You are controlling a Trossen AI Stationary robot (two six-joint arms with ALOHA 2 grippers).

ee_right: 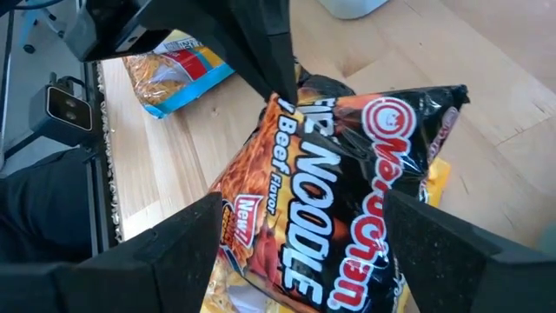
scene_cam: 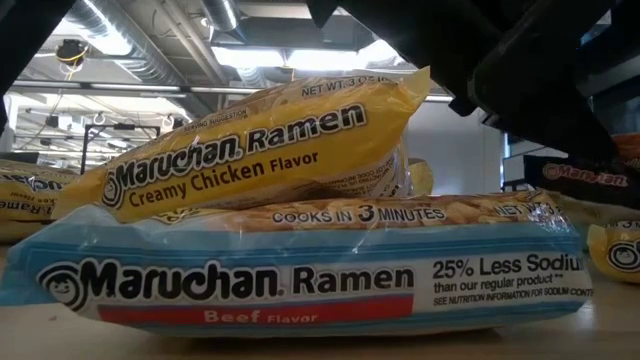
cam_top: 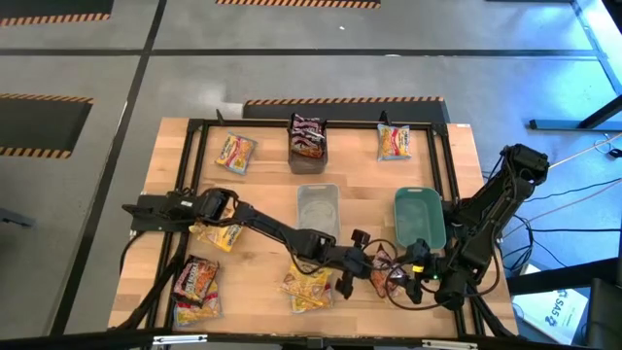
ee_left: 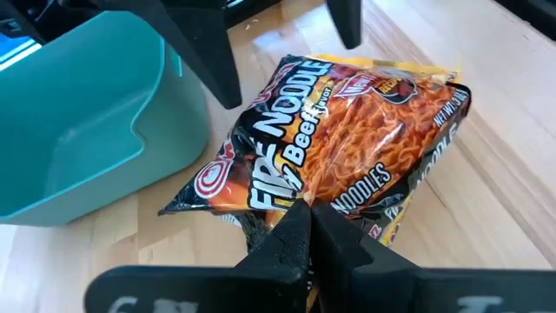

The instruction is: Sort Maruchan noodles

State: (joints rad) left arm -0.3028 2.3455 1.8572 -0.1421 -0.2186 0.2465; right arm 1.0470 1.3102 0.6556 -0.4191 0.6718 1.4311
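Note:
A black and orange Fire Noodle packet of Maruchan noodles lies near the table's front edge, over a yellow packet. My left gripper reaches across from the left and is shut on it. My right gripper stands open, with a finger on either side of the packet's other end; whether they touch it I cannot tell. In the low view a yellow Creamy Chicken packet rests on a blue Beef packet. My left gripper pinches the black packet's end edge between its two shut fingers. The fingers slant down from the table's left side. The packet is tilted, with the held end raised. Whether its other end still rests on the yellow packet I cannot tell.
A teal bin stands just behind the grippers, a clear bin left of it, and a dark grey bin holding dark packets at the back. Loose packets lie at the far left, far right, and near left.

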